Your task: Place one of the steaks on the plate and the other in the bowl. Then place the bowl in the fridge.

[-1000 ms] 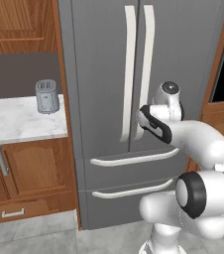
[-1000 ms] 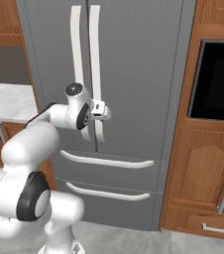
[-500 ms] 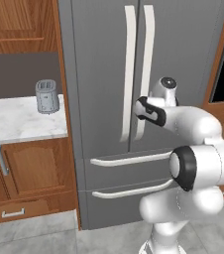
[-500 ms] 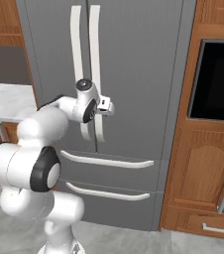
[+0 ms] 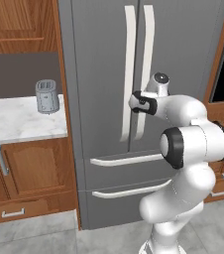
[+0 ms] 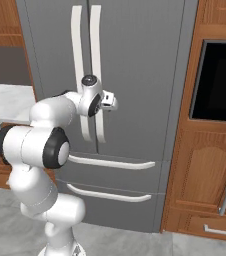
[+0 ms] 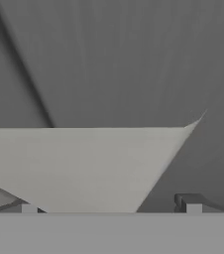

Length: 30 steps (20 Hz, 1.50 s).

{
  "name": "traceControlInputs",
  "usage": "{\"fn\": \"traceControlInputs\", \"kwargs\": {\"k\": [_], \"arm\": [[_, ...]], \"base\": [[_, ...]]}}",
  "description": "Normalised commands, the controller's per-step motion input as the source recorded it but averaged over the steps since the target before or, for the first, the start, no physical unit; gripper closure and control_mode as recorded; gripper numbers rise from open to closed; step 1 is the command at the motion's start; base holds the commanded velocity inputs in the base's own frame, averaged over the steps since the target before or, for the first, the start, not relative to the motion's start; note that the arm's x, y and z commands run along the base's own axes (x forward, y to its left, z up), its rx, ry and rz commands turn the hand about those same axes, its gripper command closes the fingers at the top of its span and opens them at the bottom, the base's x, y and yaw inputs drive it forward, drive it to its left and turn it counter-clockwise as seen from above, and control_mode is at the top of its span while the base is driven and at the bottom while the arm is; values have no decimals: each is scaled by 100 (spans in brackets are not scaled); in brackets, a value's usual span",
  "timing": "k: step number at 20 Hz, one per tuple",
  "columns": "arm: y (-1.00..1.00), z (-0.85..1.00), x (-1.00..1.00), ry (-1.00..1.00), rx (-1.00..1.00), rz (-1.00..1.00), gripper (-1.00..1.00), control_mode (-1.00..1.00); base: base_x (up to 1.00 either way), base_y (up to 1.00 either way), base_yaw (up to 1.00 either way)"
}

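Fridge point(image 5: 99, 74) doors shut, claw point(image 5: 135, 101) right at right-hand door handle point(image 5: 144, 74), pale bar between tips point(image 7: 194, 206). Grip state: can't tell. Looks like door-opening step; next, clamp handle, pull outward.

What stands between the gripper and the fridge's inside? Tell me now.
The fridge's own doors: both are shut, handles side by side. The gripper sits right at a pale handle, fingers apart around it; nothing else visible blocks it.
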Motion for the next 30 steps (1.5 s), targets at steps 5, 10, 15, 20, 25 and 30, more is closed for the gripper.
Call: {"fn": "traceControlInputs", "kwargs": {"k": [5, 10, 15, 20, 25, 30], "arm": [[5, -12, 43, -11, 0, 0, -100, -100], [4, -14, 36, -18, 0, 0, -100, -100], [12, -40, 17, -22, -3, 0, -100, -100], [0, -76, -27, -61, -25, 0, -100, -100], [1, -4, -50, -73, -5, 0, -100, -100], [6, -7, 6, -26, 0, 0, -100, -100]], "base": [[0, 0, 0], [0, 0, 0], [0, 0, 0], [0, 0, 0], [0, 0, 0], [0, 0, 0]]}}
